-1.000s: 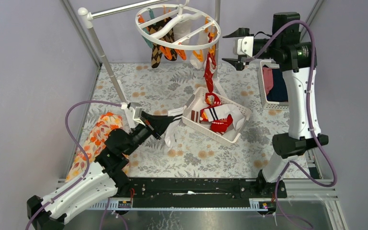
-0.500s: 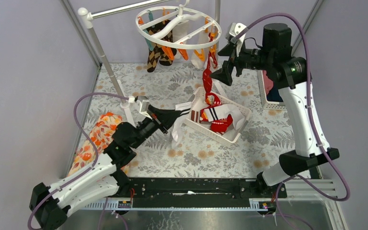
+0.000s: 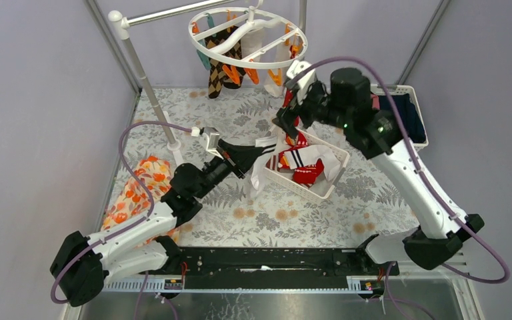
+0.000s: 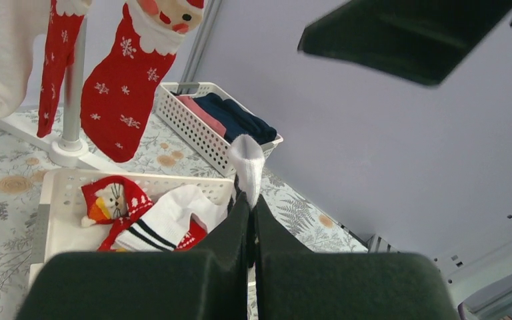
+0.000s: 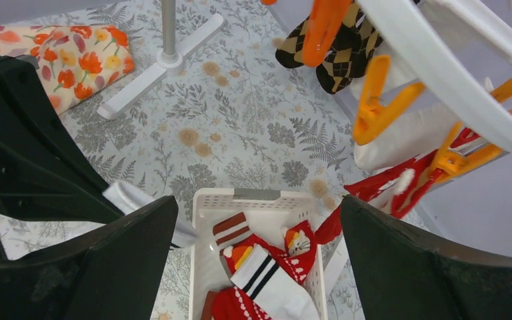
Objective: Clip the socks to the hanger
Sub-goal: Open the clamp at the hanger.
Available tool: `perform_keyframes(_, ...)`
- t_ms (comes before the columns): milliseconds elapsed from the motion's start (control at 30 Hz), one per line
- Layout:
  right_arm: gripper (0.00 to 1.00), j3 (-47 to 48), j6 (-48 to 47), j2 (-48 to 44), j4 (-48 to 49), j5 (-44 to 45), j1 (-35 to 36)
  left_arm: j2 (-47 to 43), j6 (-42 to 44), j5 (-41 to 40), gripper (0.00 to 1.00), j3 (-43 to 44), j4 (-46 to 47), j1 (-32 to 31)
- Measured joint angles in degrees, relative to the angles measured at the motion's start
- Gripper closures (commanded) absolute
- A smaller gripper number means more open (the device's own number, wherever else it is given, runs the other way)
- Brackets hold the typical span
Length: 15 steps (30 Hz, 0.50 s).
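Top external: left gripper (image 3: 261, 149) is clamping a limp white sock (image 3: 256, 175) between its fingers, right gripper (image 3: 291, 103) gaping empty. Brown argyle socks (image 3: 219, 77) are hanging from the round white plastic hanger (image 3: 203, 41) above; red-and-white socks (image 3: 307, 170) are waiting in the white slatted basket (image 3: 333, 179) below.

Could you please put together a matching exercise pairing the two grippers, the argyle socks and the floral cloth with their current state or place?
Column 1
1. left gripper
2. right gripper
3. argyle socks
4. orange floral cloth

Column 2
A. lying on the table
B. hanging from the hanger
C. open, facing left, nearly level
D. shut on a white sock

Pairs: 1-D, 2-C, 3-B, 4-A
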Motion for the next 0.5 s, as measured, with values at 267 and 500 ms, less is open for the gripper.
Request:
perform_keyframes(267, 0.0, -21.66, 1.86, -9.16, 21.16, 19.65, 11.3, -1.86, 1.84, 0.04, 1.0, -1.18, 1.29, 0.2)
perform_keyframes(500, 0.0, -23.47, 3.02, -6.45, 35.32, 32.5, 13.94, -7.89, 4.68, -0.74, 1.0, -3.65, -0.5, 0.7)
